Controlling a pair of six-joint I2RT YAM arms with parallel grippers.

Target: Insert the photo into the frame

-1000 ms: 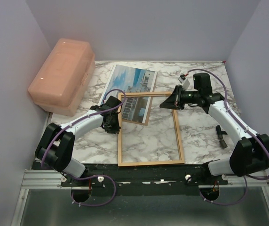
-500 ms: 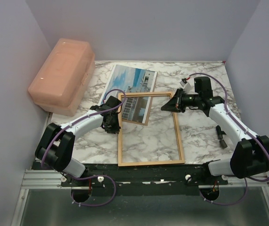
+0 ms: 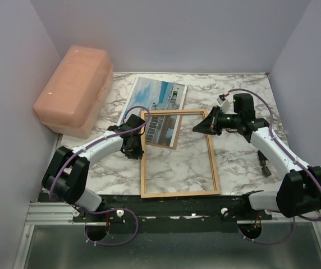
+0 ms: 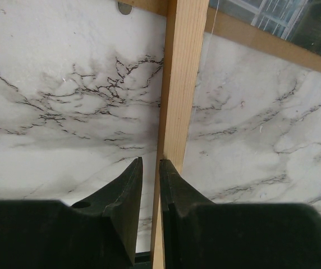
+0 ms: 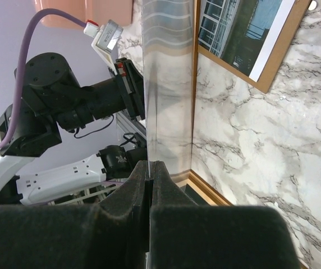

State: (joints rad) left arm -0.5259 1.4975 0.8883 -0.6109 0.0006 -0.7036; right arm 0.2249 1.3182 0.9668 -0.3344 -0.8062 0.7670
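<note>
The orange-brown wooden frame (image 3: 210,154) lies flat on the marble table. The photo (image 3: 155,95), a white building against blue sky, lies at the back with its near corner inside the frame's top left. A brown edge shows beneath that corner. My left gripper (image 3: 136,147) is slightly open at the frame's left rail (image 4: 177,84), with its right finger against the rail (image 4: 151,161). My right gripper (image 3: 200,126) is at the frame's top right corner. It is shut (image 5: 150,163) on the edge of a clear pane (image 5: 169,84) that stands tilted up. The photo (image 5: 233,33) lies beyond the pane.
A pink plastic box (image 3: 76,89) stands at the back left against the wall. A small dark object (image 3: 264,162) lies on the table by the right arm. Walls close in the left, back and right sides.
The right wrist has drawn slightly nearer and lower with the pane still held. The left arm, the frame and the photo have not moved.
</note>
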